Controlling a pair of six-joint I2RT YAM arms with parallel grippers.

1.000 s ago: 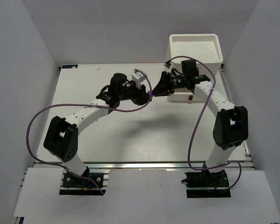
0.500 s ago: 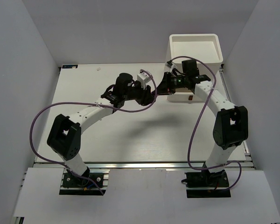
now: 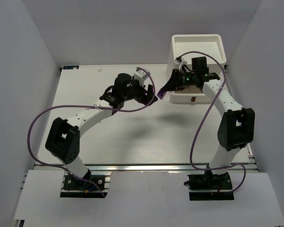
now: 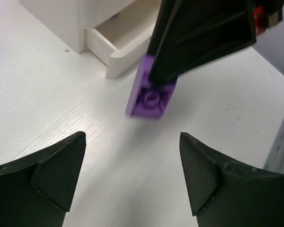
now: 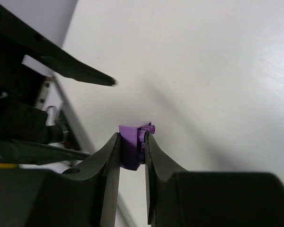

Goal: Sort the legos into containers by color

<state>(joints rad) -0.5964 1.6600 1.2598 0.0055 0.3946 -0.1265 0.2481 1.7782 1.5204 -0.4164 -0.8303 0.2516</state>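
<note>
The left arm (image 3: 87, 115) and right arm (image 3: 217, 97) are white tubes joined by boxy black joints (image 3: 62, 142), a loose purple cable (image 3: 29, 135) trailing behind each claw. Left gripper (image 4: 131, 142) fingers (image 4: 52, 175) are broad matt-black wedges; right gripper (image 5: 131, 144) fingers (image 5: 109, 170) black, slim, tapering toward their tips

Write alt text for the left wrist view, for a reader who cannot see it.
A purple brick is pinched, tilted, in the right hand over a white table, near an open white drawer. The left hand is open and empty, its two black fingers at the bottom.
</note>
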